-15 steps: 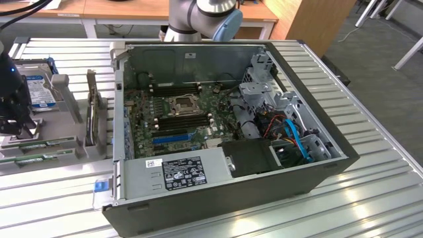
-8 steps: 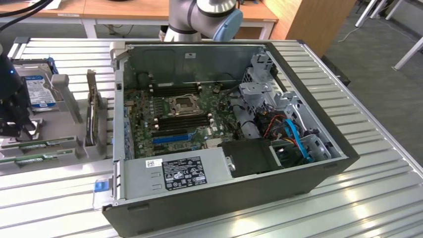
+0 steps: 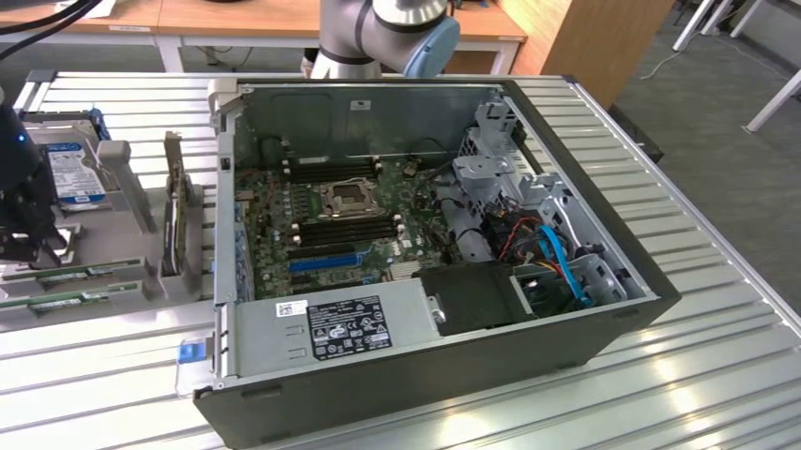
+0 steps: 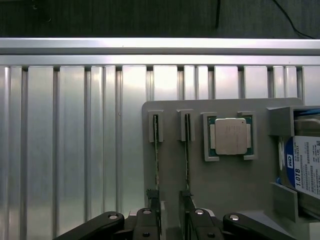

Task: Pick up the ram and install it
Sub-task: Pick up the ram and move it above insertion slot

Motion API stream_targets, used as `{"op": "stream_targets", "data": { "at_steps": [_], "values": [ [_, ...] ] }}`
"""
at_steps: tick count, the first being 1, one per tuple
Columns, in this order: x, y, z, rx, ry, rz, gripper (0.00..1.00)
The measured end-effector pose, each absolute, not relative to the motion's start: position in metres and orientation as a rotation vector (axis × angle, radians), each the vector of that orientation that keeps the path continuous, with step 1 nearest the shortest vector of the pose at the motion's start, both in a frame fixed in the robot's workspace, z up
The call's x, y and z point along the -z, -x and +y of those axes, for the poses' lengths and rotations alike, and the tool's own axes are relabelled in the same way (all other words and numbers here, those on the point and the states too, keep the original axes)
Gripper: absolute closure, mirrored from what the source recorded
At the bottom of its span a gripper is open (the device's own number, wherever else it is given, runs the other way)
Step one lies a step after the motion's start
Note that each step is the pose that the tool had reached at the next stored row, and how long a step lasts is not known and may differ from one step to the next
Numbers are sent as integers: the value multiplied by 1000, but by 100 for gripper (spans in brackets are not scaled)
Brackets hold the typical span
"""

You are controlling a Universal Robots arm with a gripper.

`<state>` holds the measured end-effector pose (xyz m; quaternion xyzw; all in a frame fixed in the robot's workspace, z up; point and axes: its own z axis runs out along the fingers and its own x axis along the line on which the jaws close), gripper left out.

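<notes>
Two sticks of ram (image 4: 187, 155) stand edge-up in the gray holder (image 4: 230, 190) on the desk (image 4: 75, 150), beneath the open, empty pincer (image 4: 172, 225).

Open computer case (image 3: 438, 394), hard drive (image 4: 306, 170), processor chip (image 4: 230, 136)

Showed a silver-grey tubular arm (image 3: 363, 33), thick and smooth, with a rounded blue joint cap (image 3: 432, 52), well beyond the grey tray (image 3: 126, 239). Bore a dark, boxy wrist block (image 3: 25, 187) just above that tray, marked by a small blue light (image 3: 19, 138). Ended over the tray in a black gripper (image 4: 170, 227) built of flat linkage bars, pinned with round silver screws (image 4: 113, 216).
</notes>
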<state>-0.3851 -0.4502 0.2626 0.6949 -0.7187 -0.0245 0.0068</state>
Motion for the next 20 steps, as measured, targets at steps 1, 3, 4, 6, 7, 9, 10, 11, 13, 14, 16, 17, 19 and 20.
{"op": "stream_targets", "data": {
  "at_steps": [1,3,4,6,7,9,10,11,13,14,16,17,19,20],
  "values": [
    [-262,385,-450,77,-2174,-2248,71],
    [-261,385,-450,77,-2174,-2248,71],
    [-261,385,-450,77,-2173,-2248,71],
    [-259,385,-451,77,-2174,-2248,71],
    [-259,385,-451,77,-2174,-2248,71],
    [-258,385,-451,77,-2173,-2248,71],
    [-258,385,-451,77,-2173,-2248,71],
    [-258,385,-451,77,-2174,-2248,71],
    [-257,385,-451,77,-2174,-2248,71],
    [-257,385,-451,77,-2174,-2248,71],
    [-256,385,-451,77,-2173,-2248,71],
    [-256,385,-451,77,-2173,-2248,71],
    [-255,385,-451,77,-2173,-2248,71],
    [-255,385,-451,77,-2174,-2248,71]
  ]
}}
